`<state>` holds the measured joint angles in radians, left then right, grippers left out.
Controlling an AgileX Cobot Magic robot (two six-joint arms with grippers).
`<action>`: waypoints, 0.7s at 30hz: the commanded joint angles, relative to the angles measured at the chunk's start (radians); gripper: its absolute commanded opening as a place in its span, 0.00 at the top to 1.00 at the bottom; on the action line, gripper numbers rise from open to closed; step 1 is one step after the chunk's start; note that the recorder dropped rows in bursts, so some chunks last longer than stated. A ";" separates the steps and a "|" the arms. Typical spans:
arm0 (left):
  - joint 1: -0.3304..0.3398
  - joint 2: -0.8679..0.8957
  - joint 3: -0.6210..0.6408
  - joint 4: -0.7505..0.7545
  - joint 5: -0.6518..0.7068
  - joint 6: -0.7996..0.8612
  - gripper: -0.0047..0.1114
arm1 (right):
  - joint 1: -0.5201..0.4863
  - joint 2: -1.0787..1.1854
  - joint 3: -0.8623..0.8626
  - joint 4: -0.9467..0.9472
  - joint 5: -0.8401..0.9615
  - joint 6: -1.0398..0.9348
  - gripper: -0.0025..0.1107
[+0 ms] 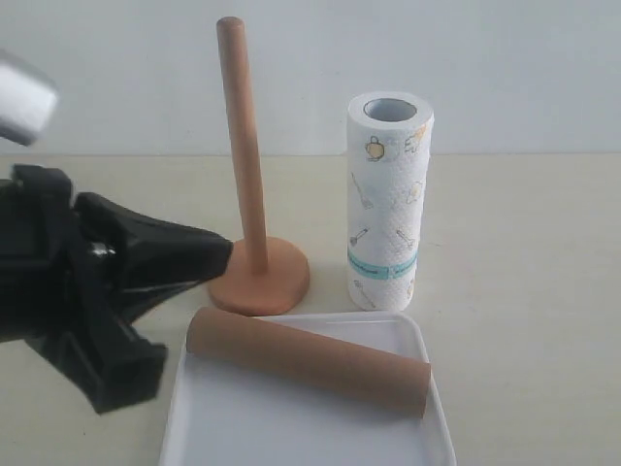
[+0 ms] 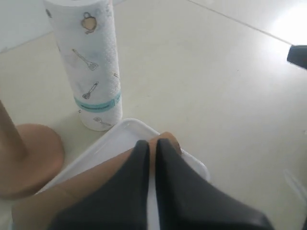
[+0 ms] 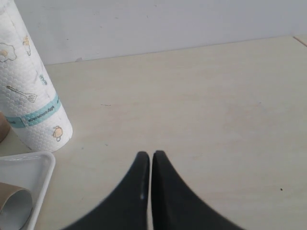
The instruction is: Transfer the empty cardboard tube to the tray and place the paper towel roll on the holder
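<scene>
Only exterior view shows holder (image 1: 243,146) post top.

You see a white paper towel roll (image 1: 390,204) with utensil drawings and a teal band, a brown cardboard tube (image 1: 310,361), a white tray (image 1: 291,427), a light-brown holder (image 1: 254,223), a beige desk (image 1: 524,291)

The tube (image 1: 310,361) is plain brown cardboard, matt and faintly fibrous. The tray (image 1: 291,427) is smooth, glossy white and looks like plastic. The roll (image 1: 388,194) is white embossed paper, dimpled and matt, printed with small drawings and a teal band. The holder (image 1: 243,146) is light-brown wood, smooth, with a soft matt finish. The surface (image 1: 524,291) is pale cream, smooth and mostly matt. The left gripper (image 2: 152,142) and right gripper (image 3: 150,153) have black jaws, smooth with a dull sheen.
</scene>
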<state>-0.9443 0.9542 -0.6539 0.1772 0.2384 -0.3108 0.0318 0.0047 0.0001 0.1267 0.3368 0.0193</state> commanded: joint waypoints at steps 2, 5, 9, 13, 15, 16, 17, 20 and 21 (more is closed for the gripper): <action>0.099 -0.144 0.004 -0.144 0.060 -0.124 0.92 | -0.002 -0.005 0.000 -0.008 -0.003 0.001 0.97; 0.212 -0.209 0.004 -0.293 0.134 -0.156 0.92 | -0.002 -0.005 0.000 -0.008 -0.003 0.001 0.97; 0.352 -0.294 0.059 -0.394 0.238 -0.135 0.92 | -0.002 -0.005 0.000 -0.008 -0.003 0.001 0.97; 0.493 -0.411 0.177 -0.401 0.231 -0.106 0.92 | -0.002 -0.005 0.000 -0.008 -0.003 0.001 0.97; 0.556 -0.482 0.244 -0.404 0.229 -0.106 0.92 | -0.002 -0.005 0.000 -0.008 -0.003 0.001 0.97; 0.586 -0.523 0.274 -0.405 0.226 -0.106 0.92 | -0.002 -0.005 0.000 -0.008 -0.003 0.001 0.97; 0.612 -0.563 0.301 -0.405 0.222 -0.106 0.92 | -0.002 -0.005 0.000 -0.008 -0.003 0.001 0.97; 0.677 -0.664 0.367 -0.405 0.175 -0.106 0.92 | -0.002 -0.005 0.000 -0.008 -0.003 0.001 0.97; 0.694 -0.698 0.383 -0.405 0.156 -0.106 0.92 | -0.002 -0.005 0.000 -0.008 -0.003 0.001 0.97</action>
<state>-0.2954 0.3310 -0.3167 -0.2180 0.4492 -0.4252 0.0318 0.0047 0.0001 0.1267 0.3368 0.0193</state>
